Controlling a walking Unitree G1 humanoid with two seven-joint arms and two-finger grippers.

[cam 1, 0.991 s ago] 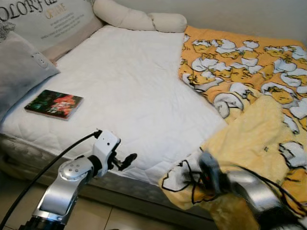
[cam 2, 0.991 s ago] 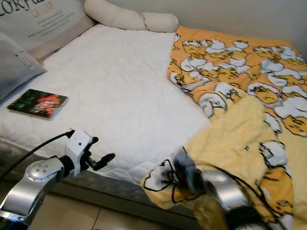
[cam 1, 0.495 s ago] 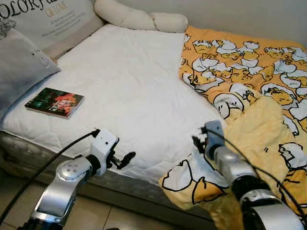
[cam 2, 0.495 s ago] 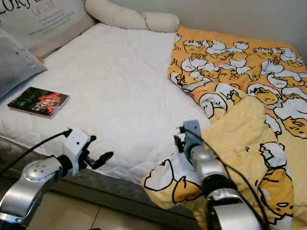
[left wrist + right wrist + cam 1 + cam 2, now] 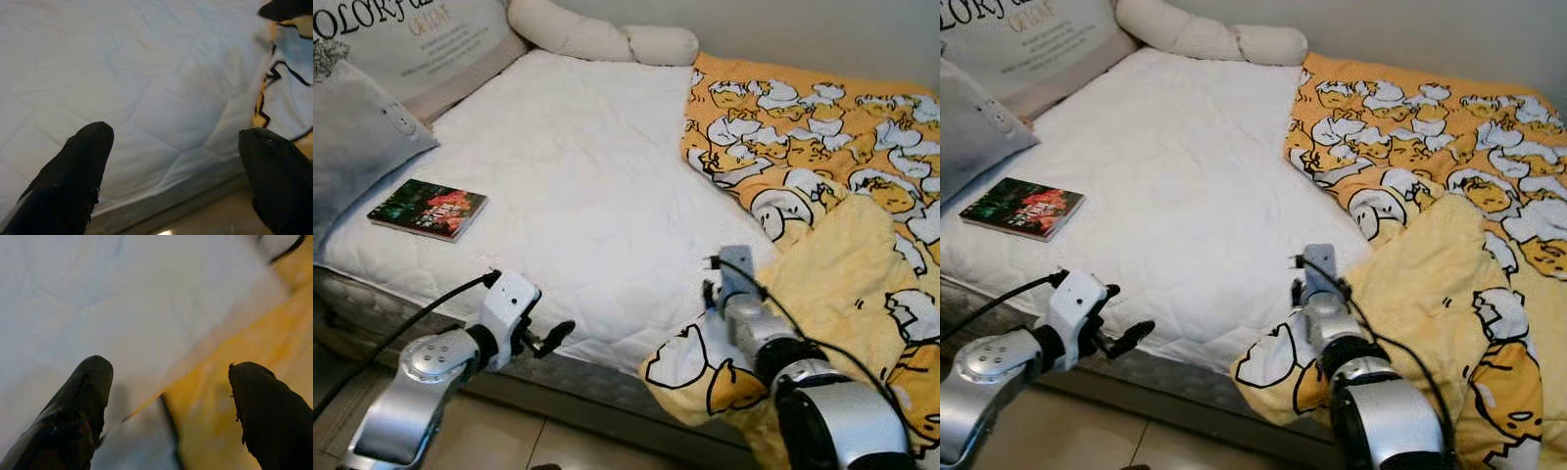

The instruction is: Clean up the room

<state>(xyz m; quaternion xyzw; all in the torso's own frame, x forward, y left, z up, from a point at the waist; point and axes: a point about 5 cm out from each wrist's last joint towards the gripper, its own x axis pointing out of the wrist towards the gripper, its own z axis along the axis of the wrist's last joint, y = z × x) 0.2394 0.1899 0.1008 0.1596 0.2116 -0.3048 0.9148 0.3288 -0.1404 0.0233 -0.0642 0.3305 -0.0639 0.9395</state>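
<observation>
Fingers of the right gripper spread apart straddling the yellow blanket's edge on the mattress

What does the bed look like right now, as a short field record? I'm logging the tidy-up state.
surface: white quilted mattress
blanket: yellow duck-print blanket, bunched on the robot's right, one corner hanging over the near edge
book: book lying flat near the grey pillow
head end: printed cushion and long cream bolster
right gripper: right gripper open, over the blanket's edge
left gripper: left gripper open, at the mattress's near edge
</observation>
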